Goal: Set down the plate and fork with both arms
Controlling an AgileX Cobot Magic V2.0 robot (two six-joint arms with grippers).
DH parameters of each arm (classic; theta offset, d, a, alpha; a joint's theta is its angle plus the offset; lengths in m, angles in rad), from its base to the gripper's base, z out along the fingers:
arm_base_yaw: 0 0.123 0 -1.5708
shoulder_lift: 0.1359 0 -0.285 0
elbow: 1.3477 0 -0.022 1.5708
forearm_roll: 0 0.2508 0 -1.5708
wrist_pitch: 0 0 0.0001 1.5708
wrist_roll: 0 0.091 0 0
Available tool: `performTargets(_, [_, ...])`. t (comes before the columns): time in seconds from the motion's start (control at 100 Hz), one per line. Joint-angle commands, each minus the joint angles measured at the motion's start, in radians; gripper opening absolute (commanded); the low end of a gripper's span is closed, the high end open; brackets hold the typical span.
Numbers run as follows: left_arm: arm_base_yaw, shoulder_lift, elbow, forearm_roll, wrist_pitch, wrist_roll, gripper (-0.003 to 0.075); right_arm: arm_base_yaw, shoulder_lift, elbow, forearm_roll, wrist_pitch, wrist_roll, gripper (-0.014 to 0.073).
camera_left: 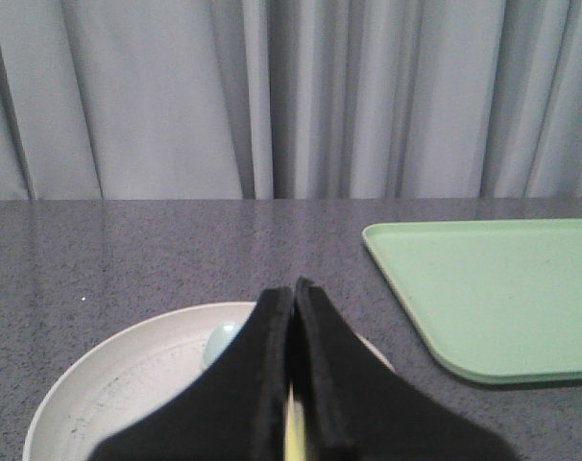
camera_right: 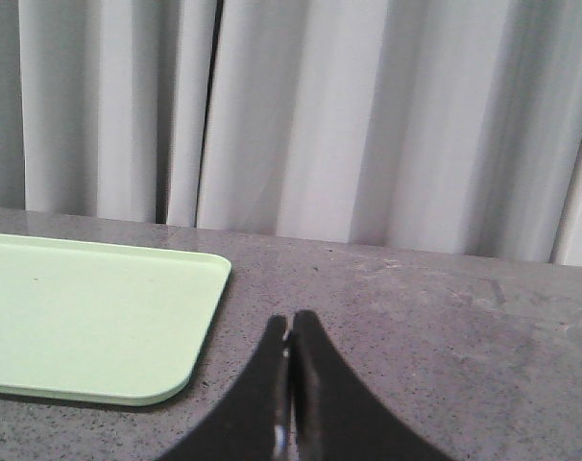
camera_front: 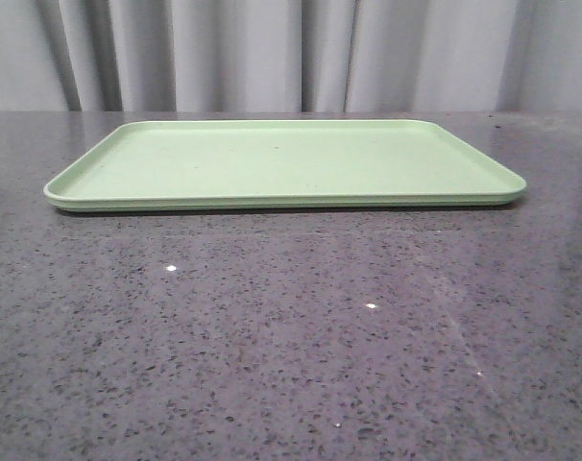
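On the tabletop out front I see only the tray; my left wrist camera alone shows the plate under the left hand, pinched on a yellow sliver, seemingly the fork; the right hand is closed, its grip unclear.

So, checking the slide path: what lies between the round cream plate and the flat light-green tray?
Only bare speckled grey tabletop, in the left wrist view, separates plate from tray.

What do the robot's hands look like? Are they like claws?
A bit like claws. The left gripper has two matte black fingers, wide at the base and tapering to rounded points, like a beak. The right gripper looks the same: two dark, smooth, pointed fingers. No cables, markings or arm parts show in any view.
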Motion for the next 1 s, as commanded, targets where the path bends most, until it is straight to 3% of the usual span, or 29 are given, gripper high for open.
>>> performTargets(0.0, [-0.007,0.079,-0.117,-0.034,0.021,-0.007,-0.0020,-0.006,0.081,-0.132,-0.002,0.044,0.000,-0.0119])
performTargets(0.36, [-0.007,0.380,-0.538,-0.030,0.461,-0.007,-0.0020,-0.006,0.439,-0.513,0.018,0.463,0.000,-0.0119])
performTargets(0.58, [-0.007,0.540,-0.695,-0.055,0.740,-0.013,-0.0020,-0.006,0.565,-0.632,0.074,0.579,0.000,-0.0119])
performTargets(0.99, [-0.007,0.608,-0.708,-0.059,0.781,-0.013,-0.0020,-0.006,0.582,-0.627,0.076,0.572,0.000,-0.0119])
